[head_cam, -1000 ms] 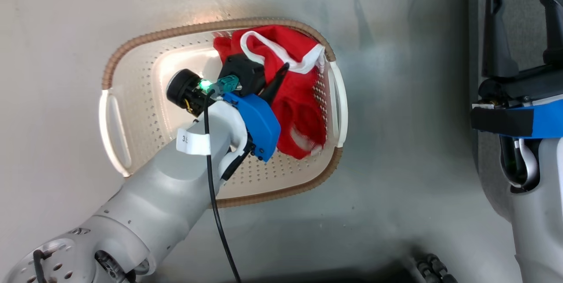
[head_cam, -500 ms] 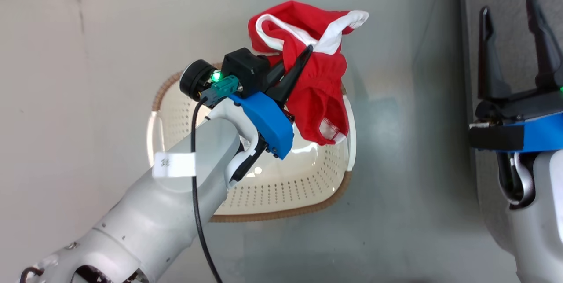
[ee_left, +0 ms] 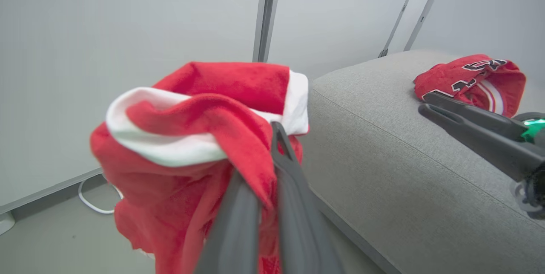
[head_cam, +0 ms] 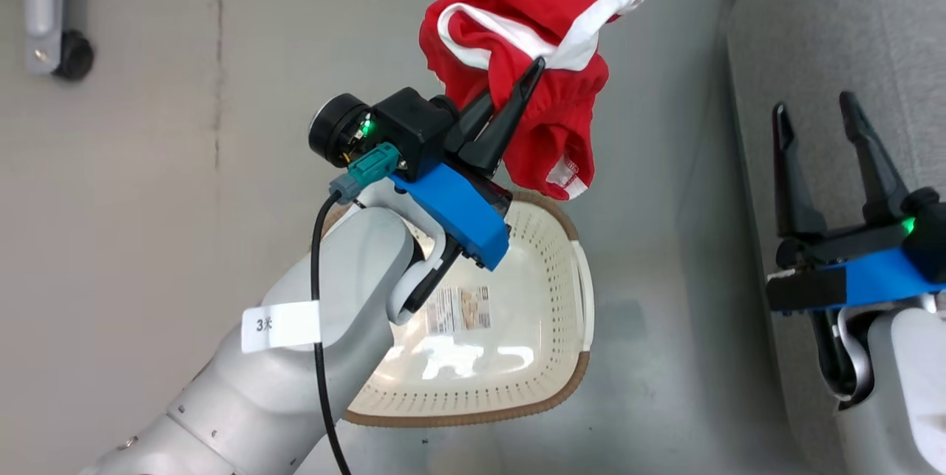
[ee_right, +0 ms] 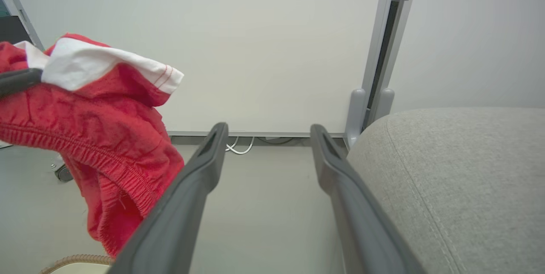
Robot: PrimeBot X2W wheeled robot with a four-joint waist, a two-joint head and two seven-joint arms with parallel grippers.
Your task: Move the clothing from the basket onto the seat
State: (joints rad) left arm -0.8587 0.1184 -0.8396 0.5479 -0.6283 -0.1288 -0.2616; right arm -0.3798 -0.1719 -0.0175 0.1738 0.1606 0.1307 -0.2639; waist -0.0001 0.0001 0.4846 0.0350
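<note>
Red garment [head_cam: 550, 128] hangs pinched tight in the left gripper [head_cam: 533, 70], high over the basket [head_cam: 550, 261] to clear its rim; right gripper [head_cam: 813, 106] gapes wide.

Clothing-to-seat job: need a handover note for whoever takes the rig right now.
Left gripper: shut on the red garment, held in the air past the basket, short of the seat.
Right gripper: open, holding nothing, by the seat edge.
Done: numbered garment lies on the seat; no clothing shows in the basket.
To do: carry the red garment over the seat and release.
</note>
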